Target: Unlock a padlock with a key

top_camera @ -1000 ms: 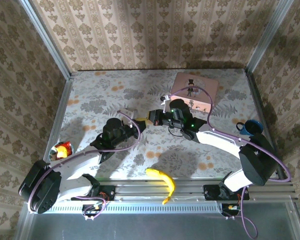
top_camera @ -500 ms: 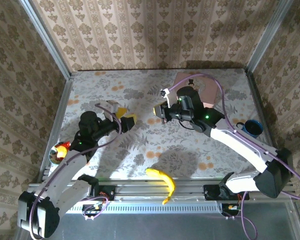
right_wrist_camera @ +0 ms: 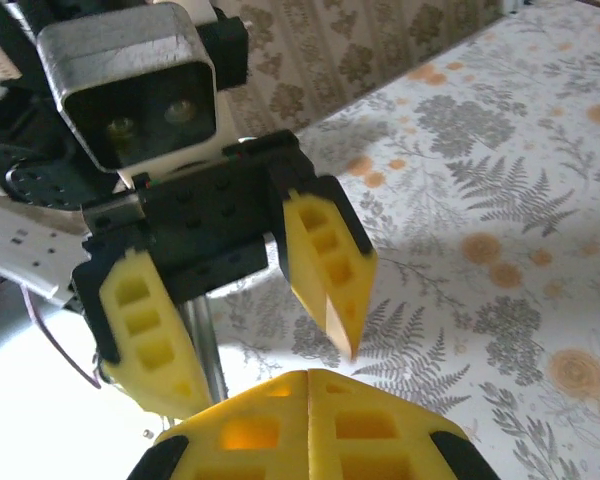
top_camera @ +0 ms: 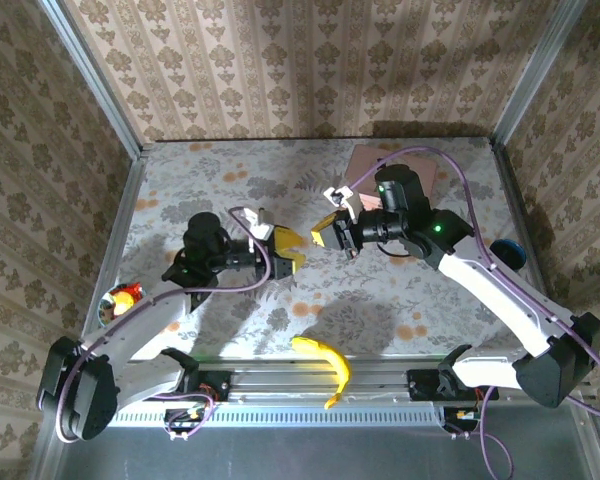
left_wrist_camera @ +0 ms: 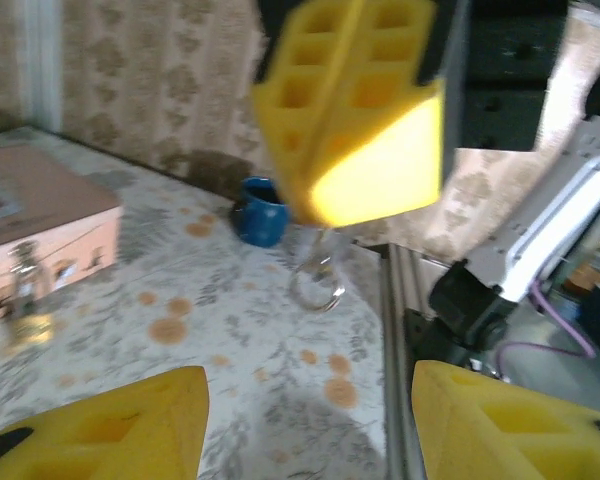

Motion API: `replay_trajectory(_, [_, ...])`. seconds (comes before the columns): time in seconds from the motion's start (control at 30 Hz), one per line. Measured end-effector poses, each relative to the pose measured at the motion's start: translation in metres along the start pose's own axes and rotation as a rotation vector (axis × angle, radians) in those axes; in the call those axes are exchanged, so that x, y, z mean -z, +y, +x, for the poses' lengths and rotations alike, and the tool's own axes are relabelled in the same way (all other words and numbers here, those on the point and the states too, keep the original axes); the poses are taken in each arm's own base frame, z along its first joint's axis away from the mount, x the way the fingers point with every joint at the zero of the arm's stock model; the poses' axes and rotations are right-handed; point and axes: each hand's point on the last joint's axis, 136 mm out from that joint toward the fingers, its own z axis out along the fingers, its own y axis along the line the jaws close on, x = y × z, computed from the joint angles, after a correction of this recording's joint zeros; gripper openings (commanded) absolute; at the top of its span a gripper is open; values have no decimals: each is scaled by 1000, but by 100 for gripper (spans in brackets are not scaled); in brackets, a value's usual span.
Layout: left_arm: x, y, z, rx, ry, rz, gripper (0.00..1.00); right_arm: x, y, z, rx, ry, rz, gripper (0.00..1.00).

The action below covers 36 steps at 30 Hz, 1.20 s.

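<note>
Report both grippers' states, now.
Left gripper: open, empty.
Right gripper: closed; a blurred ring hangs under it, apparently the key.

My left gripper (top_camera: 287, 250) and right gripper (top_camera: 322, 232) hang nose to nose above mid-table, with just a narrow slot of air between them. The left one's fingers are spread, leaving a lane between them. The right one's are pressed together, and a thin ring (left_wrist_camera: 318, 285) dangles under them, right in front of that lane. Behind the right arm the tin (top_camera: 363, 163) stands at the back edge, right of centre, and the mug (top_camera: 510, 252) sits by the right edge, partly under that arm. The banana (top_camera: 325, 362) lies along the front rail (top_camera: 270, 378), and a shiny red thing (top_camera: 120, 298) sits at the left edge. I see bare table (top_camera: 200, 170) at the far left, and between banana and grippers. Walls (top_camera: 280, 70) close three sides.
</note>
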Motion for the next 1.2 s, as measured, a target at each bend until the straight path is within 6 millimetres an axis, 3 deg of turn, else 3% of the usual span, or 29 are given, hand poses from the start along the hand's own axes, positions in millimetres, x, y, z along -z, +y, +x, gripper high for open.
replay_trajectory(0.13, [-11, -12, -3, -32, 5, 63, 51, 0, 10, -2, 13, 12, -58, 0])
replay_trajectory(0.4, [-15, -8, -1, -36, 8, 65, 40, -5, 13, 2, 12, 42, -105, 0])
replay_trajectory(0.7, [-14, -11, -12, -80, -30, 77, 36, -7, 12, 4, 5, 49, -109, 0])
replay_trajectory(0.93, [-17, -9, -14, -68, -44, 81, 14, -8, 12, 4, 2, 51, -115, 0])
replay_trajectory(1.13, [-16, -6, -15, -58, -46, 79, 0, -8, 10, 3, -1, 47, -112, 0])
replay_trajectory(1.2, [-16, -7, -14, -57, -44, 81, 0, -8, 10, 3, -1, 46, -112, 0])
